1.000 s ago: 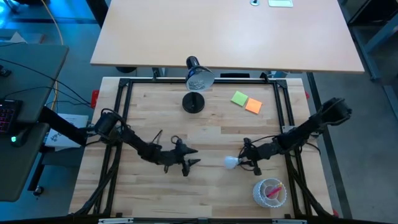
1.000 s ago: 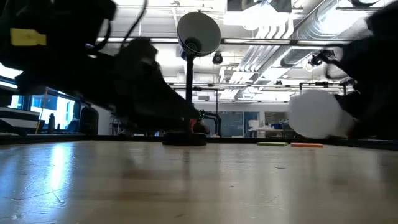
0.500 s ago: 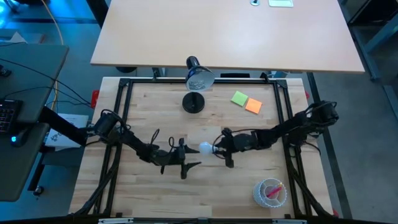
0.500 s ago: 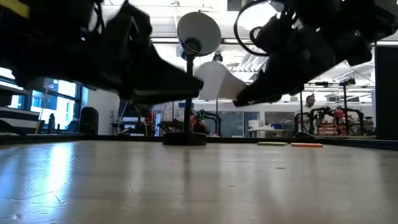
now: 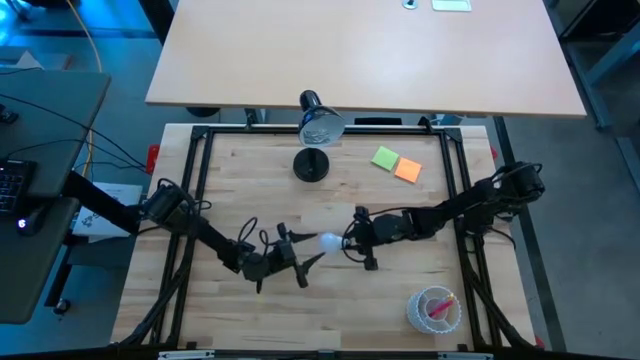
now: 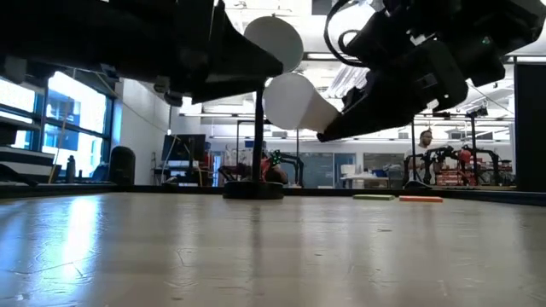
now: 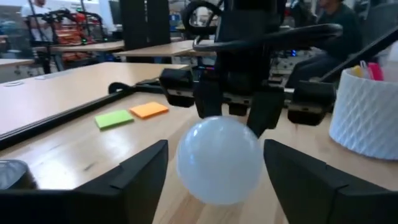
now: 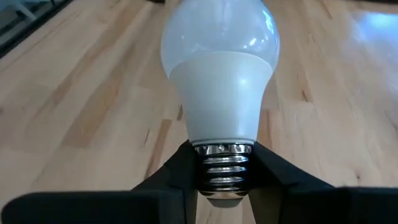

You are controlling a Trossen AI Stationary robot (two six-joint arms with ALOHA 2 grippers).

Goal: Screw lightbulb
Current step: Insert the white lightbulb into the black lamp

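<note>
Reaching in from the lower left of the overhead frame, left gripper [image 5: 303, 263] with fingers spread either side of the lightbulb [image 5: 327, 241], bulb off the table [image 5: 400, 300] at centre, right gripper [image 5: 349, 241] clamped on its screw base.

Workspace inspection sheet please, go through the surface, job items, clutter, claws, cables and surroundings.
Surface: wooden table, bare planks across the middle.
Job's things: lightbulb held off the table at mid-table, globe toward the left arm; black desk lamp at the far edge, socket empty.
Clutter: green sticky note and orange sticky note near the lamp; white cup with pink contents at the near right.
Claws: right claw shut on the bulb's screw base; left claw open, fingers either side of the globe, apart from it.
Cables: loops along both arms.
Surroundings: second table behind; people in the room beyond.
</note>
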